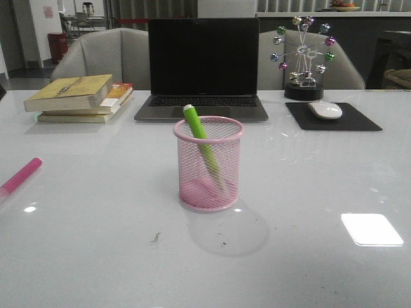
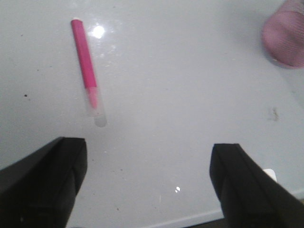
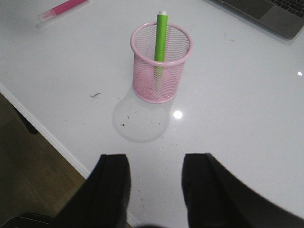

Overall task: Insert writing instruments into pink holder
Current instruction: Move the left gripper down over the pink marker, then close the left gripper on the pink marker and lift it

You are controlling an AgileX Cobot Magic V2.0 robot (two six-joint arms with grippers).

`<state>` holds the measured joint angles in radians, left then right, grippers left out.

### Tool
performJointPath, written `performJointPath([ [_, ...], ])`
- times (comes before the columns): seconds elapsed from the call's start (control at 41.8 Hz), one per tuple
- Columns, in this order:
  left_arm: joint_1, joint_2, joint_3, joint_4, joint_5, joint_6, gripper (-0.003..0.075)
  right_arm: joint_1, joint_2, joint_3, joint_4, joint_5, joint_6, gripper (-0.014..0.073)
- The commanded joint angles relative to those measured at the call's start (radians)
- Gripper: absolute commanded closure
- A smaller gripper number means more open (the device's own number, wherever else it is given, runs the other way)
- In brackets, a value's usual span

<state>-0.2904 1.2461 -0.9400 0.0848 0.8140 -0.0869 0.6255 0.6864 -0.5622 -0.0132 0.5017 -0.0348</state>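
The pink holder [image 1: 209,165] stands mid-table with the lime green marker [image 1: 200,138] leaning inside it, white end up; both also show in the right wrist view as holder [image 3: 161,61] and marker [image 3: 160,40]. The magenta pink marker [image 1: 20,175] lies flat on the table at the far left, seen too in the left wrist view [image 2: 85,64] and the right wrist view [image 3: 64,8]. My left gripper [image 2: 148,147] hangs open above bare table short of that marker. My right gripper [image 3: 156,164] is open, empty, over the table's front edge near the holder. Neither gripper shows in the front view.
Behind the holder sits an open laptop [image 1: 202,70]. A stack of books [image 1: 80,97] lies at the back left. At the back right are a mouse [image 1: 325,110] on a black pad [image 1: 332,117] and a desk ornament [image 1: 304,58]. The table edge [image 3: 47,135] runs close to my right gripper.
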Motion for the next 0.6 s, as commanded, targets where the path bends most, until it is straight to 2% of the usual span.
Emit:
performJointPath([
  [0.0, 0.060, 0.095, -0.091, 0.006, -0.039, -0.013, 0.0138, 0.000, -0.002, -0.030, -0.012, -0.067, -0.011, 0.0199],
  [0.311, 0.174, 0.447, -0.299, 0.002, -0.035, -0.013, 0.0138, 0.000, -0.002, -0.030, -0.012, -0.067, -0.011, 0.0199],
  [0.574, 0.185, 0.638, -0.437, -0.007, -0.034, -0.013, 0.0139, 0.000, -0.002, -0.030, -0.012, -0.068, -0.011, 0.0199],
])
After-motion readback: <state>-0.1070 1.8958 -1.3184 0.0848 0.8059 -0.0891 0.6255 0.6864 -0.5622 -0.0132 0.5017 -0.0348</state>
